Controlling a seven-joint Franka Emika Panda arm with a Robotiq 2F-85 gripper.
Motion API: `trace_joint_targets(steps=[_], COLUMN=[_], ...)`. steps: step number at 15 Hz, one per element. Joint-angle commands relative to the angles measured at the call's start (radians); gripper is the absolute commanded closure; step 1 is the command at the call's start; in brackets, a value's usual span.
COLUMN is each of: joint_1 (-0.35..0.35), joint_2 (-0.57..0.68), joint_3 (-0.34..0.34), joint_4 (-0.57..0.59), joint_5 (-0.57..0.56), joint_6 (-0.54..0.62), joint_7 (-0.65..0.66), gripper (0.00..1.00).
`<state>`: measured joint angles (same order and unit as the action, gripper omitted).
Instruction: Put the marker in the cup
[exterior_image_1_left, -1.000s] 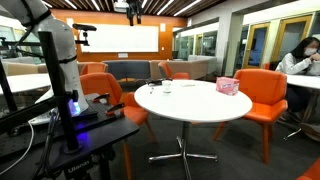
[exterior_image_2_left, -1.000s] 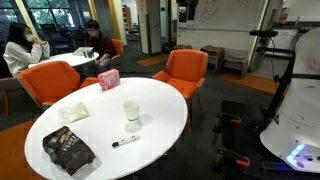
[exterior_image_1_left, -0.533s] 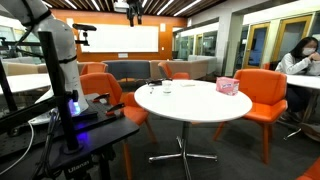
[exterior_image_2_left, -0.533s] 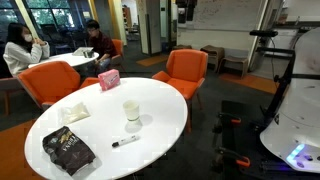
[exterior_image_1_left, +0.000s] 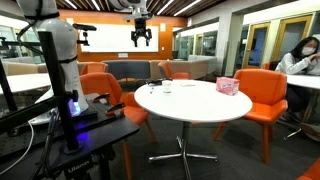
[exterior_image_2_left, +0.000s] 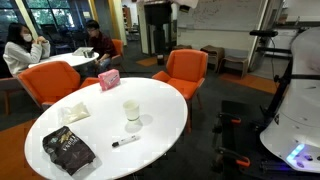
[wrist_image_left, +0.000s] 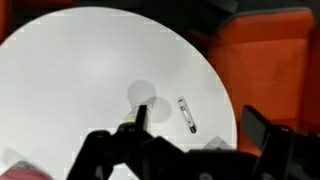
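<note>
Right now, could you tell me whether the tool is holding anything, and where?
Nothing: the tool hangs open and empty; the thin, mostly white marker lies on the white table.

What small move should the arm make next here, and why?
Probably lower toward the marker with the fingers open. The gripper hangs high above the table, open and holding nothing. The marker lies flat on the tabletop, close to the cup but not touching it, so it must be grasped before anything goes into the cup.
</note>
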<state>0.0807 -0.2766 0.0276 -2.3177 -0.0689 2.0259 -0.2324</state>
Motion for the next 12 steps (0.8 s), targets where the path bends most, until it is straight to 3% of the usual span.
trace_joint_targets(steps=[1,7,12], joint_1=[0.017,0.010,-0.014], joint_2=[0.157,0.373,0.464], joint_3=[0.006,0.040,0.077], joint_4=[0.047,0.061,0.063], joint_5=[-0.050,-0.164,-0.061], joint_6=[0.089,0.330,0.487], joint_7=[-0.143,-0.264,-0.339], gripper=[0.00,0.00,0.00])
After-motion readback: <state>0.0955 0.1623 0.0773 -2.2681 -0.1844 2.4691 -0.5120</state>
